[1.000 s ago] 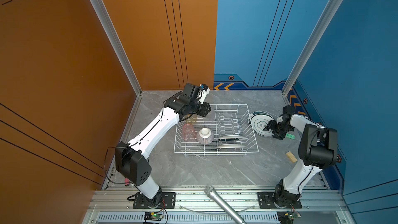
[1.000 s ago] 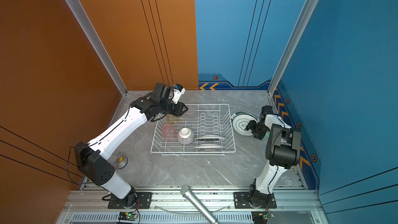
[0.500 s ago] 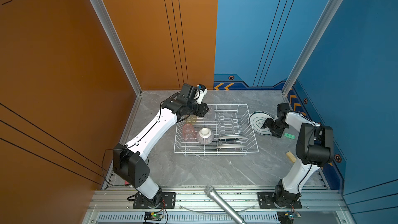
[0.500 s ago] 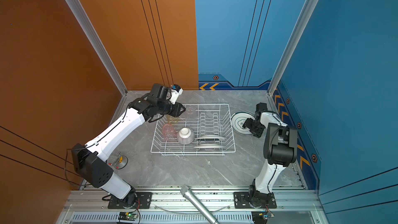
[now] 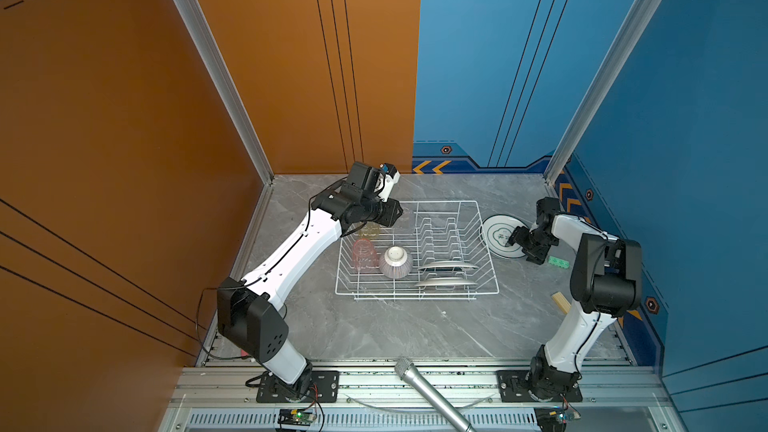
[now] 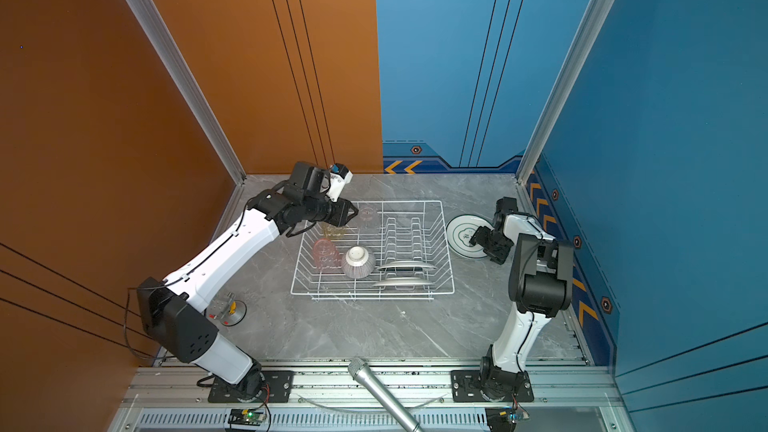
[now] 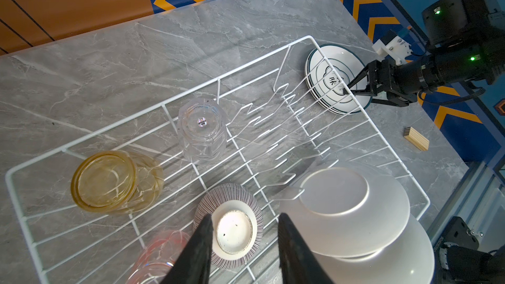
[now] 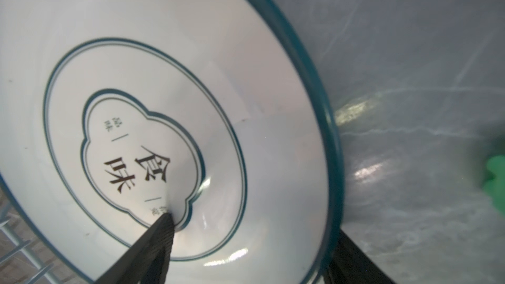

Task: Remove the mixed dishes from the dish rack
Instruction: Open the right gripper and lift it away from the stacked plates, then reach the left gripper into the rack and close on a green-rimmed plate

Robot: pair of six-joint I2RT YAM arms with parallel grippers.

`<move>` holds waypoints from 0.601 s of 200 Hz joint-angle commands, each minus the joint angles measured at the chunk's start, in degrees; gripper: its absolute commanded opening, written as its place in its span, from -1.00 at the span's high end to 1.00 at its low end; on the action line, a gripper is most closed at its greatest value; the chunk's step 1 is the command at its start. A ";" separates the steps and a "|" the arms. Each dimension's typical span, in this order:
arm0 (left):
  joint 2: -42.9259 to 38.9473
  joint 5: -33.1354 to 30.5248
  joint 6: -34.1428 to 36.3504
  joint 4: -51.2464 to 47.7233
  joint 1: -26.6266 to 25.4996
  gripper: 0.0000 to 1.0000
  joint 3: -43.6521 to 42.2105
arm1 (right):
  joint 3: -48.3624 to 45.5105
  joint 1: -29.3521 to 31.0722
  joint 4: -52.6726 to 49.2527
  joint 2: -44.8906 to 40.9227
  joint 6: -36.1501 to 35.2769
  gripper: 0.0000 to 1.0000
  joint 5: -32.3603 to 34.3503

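1. The dish rack (image 5: 415, 293) stands in the middle of the grey table (image 5: 374, 338). It holds an amber tumbler (image 5: 368, 231) in its far-left corner and a clear tumbler (image 7: 202, 129) bottom-up just beside that. A pink tumbler (image 5: 364, 254) and an upturned striped bowl (image 5: 395, 263) sit side by side at the near left, and two white plates (image 5: 446, 266) stand on edge in the slot wires at the near right.
2. A stack of plates (image 6: 457, 243) lies flat on the table just outside the rack's right end; the top plate (image 8: 153, 77) has a dark rim and black characters.
3. The left arm (image 5: 299, 243) slants from its near-left base up to the rack's far-left corner. Its wrist is bent so the left gripper (image 5: 397, 214) hangs above the amber tumbler, pointing down toward the bowl. Its fingers stand partly apart with nothing between them.
4. The right arm (image 5: 575, 338) rises from its near-right base, folds at a high elbow and drops its wrist low toward the stack. The right gripper (image 5: 518, 245) is spread wide astride the top plate's rim: one fingertip (image 8: 161, 230) on the printed face, the other outside the rim near the table. The plate lies flat, not lifted.
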 commanded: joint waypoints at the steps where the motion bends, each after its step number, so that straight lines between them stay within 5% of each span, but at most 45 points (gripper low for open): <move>1: -1.04 1.78 2.32 -1.14 -1.38 0.17 -0.63 | -0.69 -1.93 -1.08 -3.75 -1.24 -0.58 -0.24; 45: -1.35 -1.72 13.50 -2.06 -10.24 0.11 -0.54 | -1.46 -3.43 -2.03 -13.11 -3.73 -0.57 -2.73; 120: 7.52 -12.20 27.13 -12.73 -23.98 0.09 9.01 | 1.54 4.31 -4.33 -20.90 -5.63 -0.55 -4.88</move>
